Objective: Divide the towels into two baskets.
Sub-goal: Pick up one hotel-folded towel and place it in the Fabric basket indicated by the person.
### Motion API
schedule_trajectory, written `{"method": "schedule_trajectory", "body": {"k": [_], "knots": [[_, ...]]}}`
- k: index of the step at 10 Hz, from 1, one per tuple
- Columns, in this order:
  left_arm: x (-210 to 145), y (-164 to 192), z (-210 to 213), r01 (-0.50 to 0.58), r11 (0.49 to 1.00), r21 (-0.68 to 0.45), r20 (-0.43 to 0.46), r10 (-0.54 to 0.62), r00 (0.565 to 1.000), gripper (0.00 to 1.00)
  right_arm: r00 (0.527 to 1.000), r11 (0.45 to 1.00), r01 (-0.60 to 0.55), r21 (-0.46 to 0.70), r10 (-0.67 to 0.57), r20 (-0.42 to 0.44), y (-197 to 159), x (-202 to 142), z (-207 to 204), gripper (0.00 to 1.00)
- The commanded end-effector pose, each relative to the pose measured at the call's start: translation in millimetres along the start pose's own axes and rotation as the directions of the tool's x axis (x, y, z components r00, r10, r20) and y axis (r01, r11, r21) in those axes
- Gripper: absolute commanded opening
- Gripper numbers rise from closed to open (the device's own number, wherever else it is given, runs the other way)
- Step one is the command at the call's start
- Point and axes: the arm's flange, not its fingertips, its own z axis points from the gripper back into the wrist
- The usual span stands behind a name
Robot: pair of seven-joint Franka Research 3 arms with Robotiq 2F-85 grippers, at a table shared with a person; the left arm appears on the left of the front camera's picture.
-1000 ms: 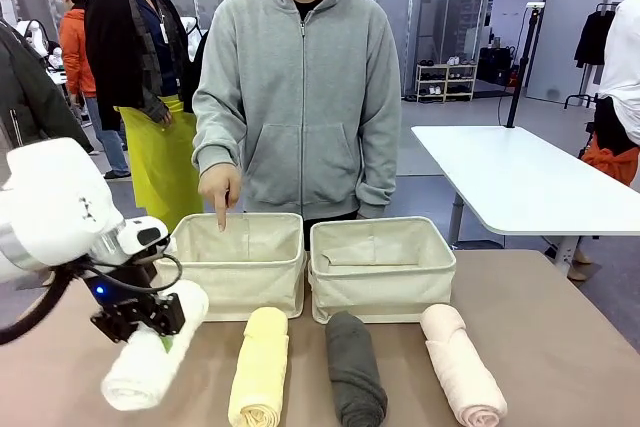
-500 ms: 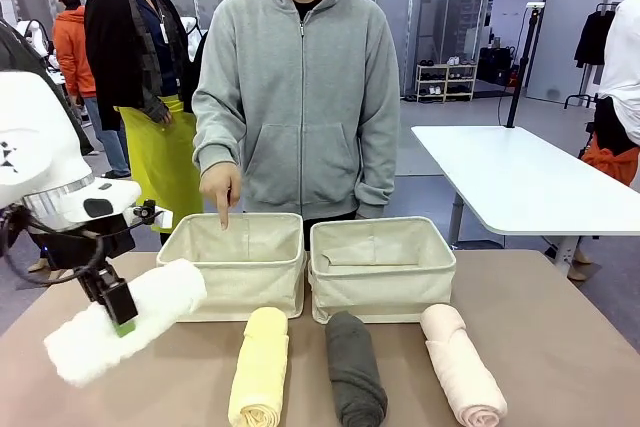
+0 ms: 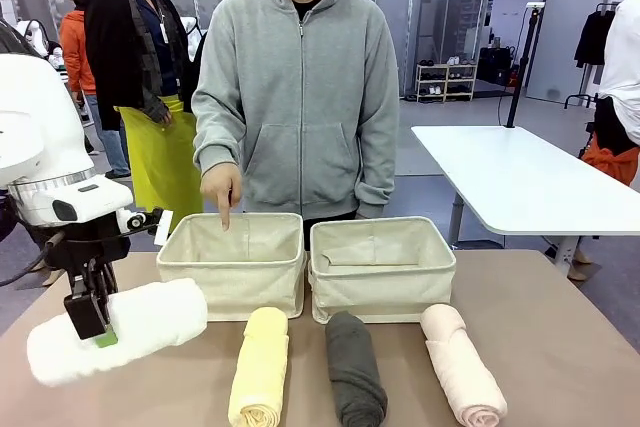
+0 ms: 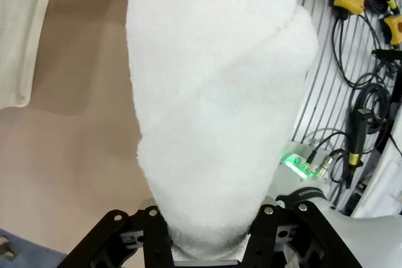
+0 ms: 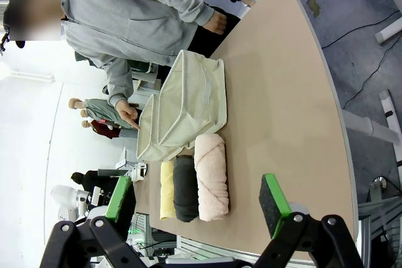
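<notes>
My left gripper (image 3: 95, 332) is shut on the white towel (image 3: 120, 330), holding it crosswise above the table's left front. In the left wrist view the white towel (image 4: 220, 111) rises from between the fingers (image 4: 151, 236). The pale yellow towel (image 3: 260, 362), dark grey towel (image 3: 355, 367) and pale pink towel (image 3: 460, 362) lie side by side in front of two cream baskets, the left one (image 3: 232, 277) and the right one (image 3: 380, 282). My right gripper (image 5: 198, 208) hangs open high off to the side, its green pads (image 5: 274, 205) wide apart and nothing between them.
A person in a grey hoodie stands at the far edge, one hand (image 3: 222, 192) pointing a finger down into the left basket. Bare tabletop (image 3: 560, 327) lies to the right of the pink towel. A white table (image 3: 520, 177) stands behind on the right.
My left arm has lifted the white towel off the table and swung it left. The roll has turned from lying lengthwise to hanging nearly crosswise. The person's pointing hand has stayed put.
</notes>
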Motion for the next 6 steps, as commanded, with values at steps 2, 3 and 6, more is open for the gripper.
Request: {"method": "schedule_trajectory", "body": {"k": [2, 3, 6], "knots": [[0, 3, -4, -0.018, 1.000, -0.007, -0.009, 0.018, 1.000, 0.34, 1.000, 1.000, -0.001, 0.013, 0.001, 0.009, 2, -2, 1, 1.00], [0, 1, -3, -0.003, 1.000, -0.005, -0.004, 0.003, 1.000, 0.37, 1.000, 1.000, -0.001, 0.013, 0.001, 0.009, 2, -2, 1, 1.00], [43, 25, 33, 0.170, 0.962, 0.213, -0.083, -0.156, 0.984, 0.37, 1.000, 1.000, -0.001, 0.013, 0.001, 0.009, 2, -2, 1, 1.00]]}}
